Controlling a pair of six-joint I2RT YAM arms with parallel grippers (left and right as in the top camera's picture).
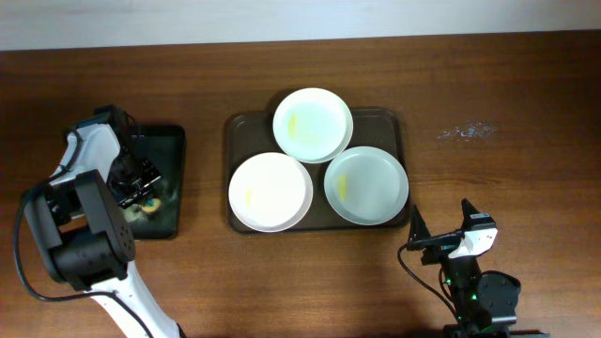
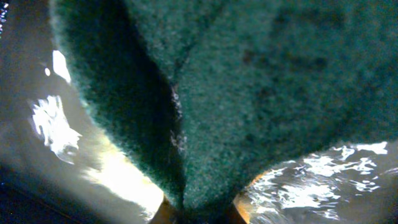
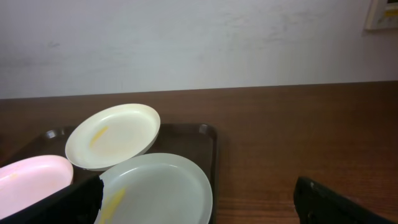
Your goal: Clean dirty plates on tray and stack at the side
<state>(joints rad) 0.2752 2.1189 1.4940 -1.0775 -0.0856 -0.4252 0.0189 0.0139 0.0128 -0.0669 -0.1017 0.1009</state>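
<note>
Three white plates lie on the brownish-grey tray [image 1: 390, 122]: a far plate [image 1: 313, 124], a left plate [image 1: 270, 192] and a right plate [image 1: 366, 185], each with a small yellow smear. My left gripper [image 1: 141, 188] is over a black tray and is shut on a green sponge [image 2: 249, 93], which fills the left wrist view above the fingertips [image 2: 199, 214]. My right gripper [image 1: 441, 222] is open and empty, just off the tray's near right corner. The right wrist view shows the right plate [image 3: 158, 186] between its fingers [image 3: 198, 190], and the far plate [image 3: 112, 137].
A small black tray [image 1: 167, 141] stands at the left of the table; its surface looks wet and glossy [image 2: 323, 180]. A faint pale smudge [image 1: 467, 131] marks the wood to the right of the big tray.
</note>
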